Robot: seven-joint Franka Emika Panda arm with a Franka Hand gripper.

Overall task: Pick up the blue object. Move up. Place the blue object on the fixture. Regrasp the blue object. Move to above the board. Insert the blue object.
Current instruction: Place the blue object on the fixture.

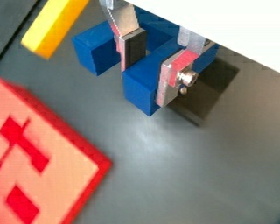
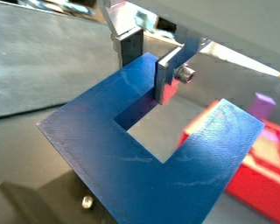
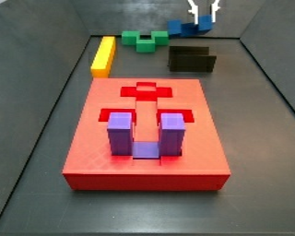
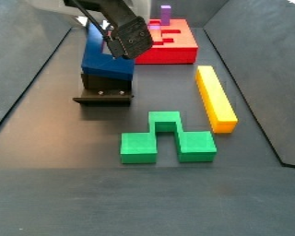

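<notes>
The gripper [image 2: 154,72] is closing on one prong of the blue object [image 2: 154,149], its silver fingers [image 1: 174,77] pinching that prong from both sides, and in a wrist view the block is filling most of the frame while the claw is sitting near the top centre. In a side view the blue object [image 4: 104,55] is showing at the upper left of the frame, sitting on or just above the black fixture [image 4: 104,90]; whether it is actually resting there or being held slightly clear I cannot tell. I judge this to be the stage where the block is being parked on the fixture so that it can be taken again with a better hold, since it is being carried by a single prong and would need another orientation to go into the red board [image 4: 166,43], which is lying well apart at the top of that frame. The block is looking like a dark blue U of matte plastic, with two thick square-edged prongs joined by a base and faint scuff lines on its broad face. In the far side view the blue object [image 3: 190,29] is only partly showing at the top edge, behind the fixture [image 3: 191,59]
</notes>
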